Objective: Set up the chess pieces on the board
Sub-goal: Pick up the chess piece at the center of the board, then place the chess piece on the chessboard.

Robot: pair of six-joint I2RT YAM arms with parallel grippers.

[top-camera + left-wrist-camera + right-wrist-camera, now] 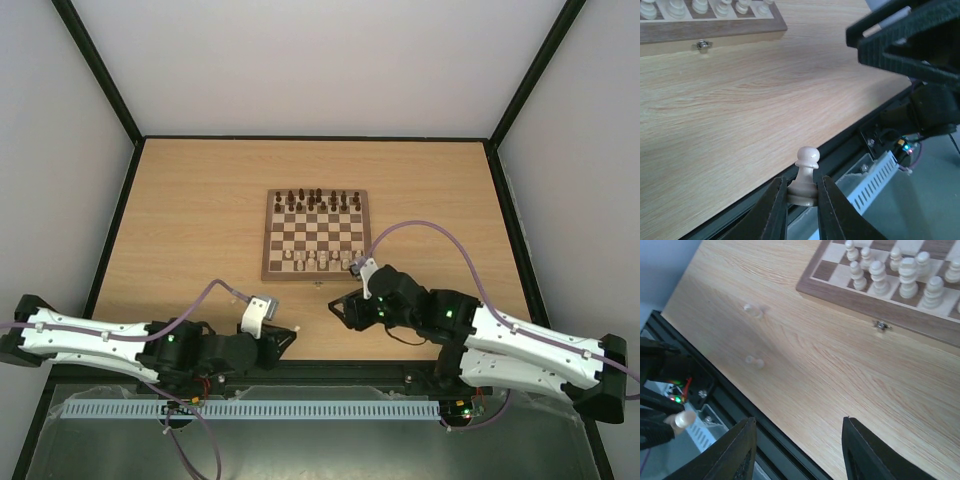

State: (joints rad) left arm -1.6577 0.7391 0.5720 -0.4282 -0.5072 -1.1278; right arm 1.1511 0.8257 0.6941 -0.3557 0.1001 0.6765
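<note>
The board [315,272] lies mid-table, with dark pieces along its far rows and pale chess pieces [318,259] along its near rows. Over the table's near edge, my left gripper [802,184] is shut on the base of a tilted pale pawn [807,160], which also shows as a pale speck [297,327] from above. My right gripper [797,440] is open and empty above the bare table, just in front of the board's near right corner [345,305]. Two pale pieces [754,311] [755,361] lie blurred on the table to the left of the board.
The board's small metal latch [881,325] faces the arms. A black table rim [850,135] and a slotted white cable duct [875,180] run along the near edge. The right gripper's black fingers [900,37] hang in the left wrist view's upper right.
</note>
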